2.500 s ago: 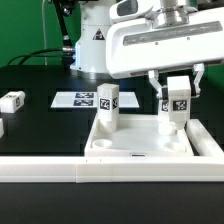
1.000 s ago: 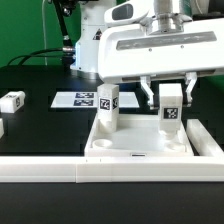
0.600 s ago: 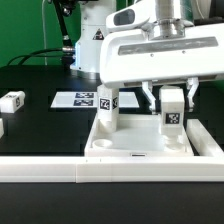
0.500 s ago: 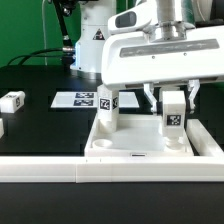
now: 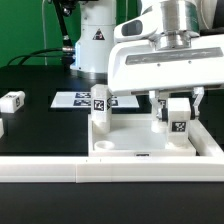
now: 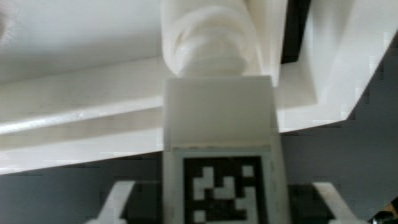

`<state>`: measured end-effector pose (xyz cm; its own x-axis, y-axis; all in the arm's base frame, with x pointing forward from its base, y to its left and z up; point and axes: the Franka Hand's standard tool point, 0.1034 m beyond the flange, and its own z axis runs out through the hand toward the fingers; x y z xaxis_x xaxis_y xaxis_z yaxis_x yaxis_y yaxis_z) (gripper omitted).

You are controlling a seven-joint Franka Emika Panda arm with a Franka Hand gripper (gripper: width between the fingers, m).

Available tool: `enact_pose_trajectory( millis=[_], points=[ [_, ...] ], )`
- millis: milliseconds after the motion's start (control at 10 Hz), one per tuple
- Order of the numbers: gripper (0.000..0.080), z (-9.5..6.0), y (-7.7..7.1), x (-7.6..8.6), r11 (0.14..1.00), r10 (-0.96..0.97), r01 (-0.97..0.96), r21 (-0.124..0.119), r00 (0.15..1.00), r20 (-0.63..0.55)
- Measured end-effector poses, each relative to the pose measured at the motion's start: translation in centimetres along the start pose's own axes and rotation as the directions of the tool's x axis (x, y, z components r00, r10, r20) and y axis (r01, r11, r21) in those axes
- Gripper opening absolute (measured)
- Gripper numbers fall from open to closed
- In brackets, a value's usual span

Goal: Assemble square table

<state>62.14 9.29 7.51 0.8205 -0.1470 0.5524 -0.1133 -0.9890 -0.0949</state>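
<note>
The square table's white slab (image 5: 140, 152) lies rim-up behind the front rail. One white tagged leg (image 5: 100, 106) stands upright in its back corner on the exterior view's left. My gripper (image 5: 178, 108) is shut on a second tagged leg (image 5: 178, 120), which stands upright at the front corner on the exterior view's right. In the wrist view this leg (image 6: 222, 130) runs from my gripper (image 6: 222, 200) down to the slab's corner (image 6: 89, 90), with its tag facing the camera. Whether its end sits in the socket is hidden.
A loose tagged leg (image 5: 12, 100) lies on the black table at the exterior view's left, and another (image 5: 2, 127) shows at the edge. The marker board (image 5: 75, 99) lies behind the slab. The long white L-shaped rail (image 5: 60, 170) runs along the front. The robot base (image 5: 95, 45) stands behind.
My wrist has turned, and the held leg has shifted slightly lower. The standing leg and the slab's back edge have shifted a little left.
</note>
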Motion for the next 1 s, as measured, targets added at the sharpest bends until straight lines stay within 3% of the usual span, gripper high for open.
enact_pose_trajectory(
  millis=[500, 600, 1000],
  points=[
    [0.0290, -0.1, 0.1, 0.0, 1.000, -0.001, 0.001, -0.004, 1.000, -0.008],
    [0.0290, -0.3, 0.4, -0.8, 1.000, -0.006, 0.005, -0.018, 0.999, -0.032],
    [0.0290, -0.5, 0.0, -1.5, 1.000, 0.012, -0.012, -0.013, 1.000, -0.028]
  ],
)
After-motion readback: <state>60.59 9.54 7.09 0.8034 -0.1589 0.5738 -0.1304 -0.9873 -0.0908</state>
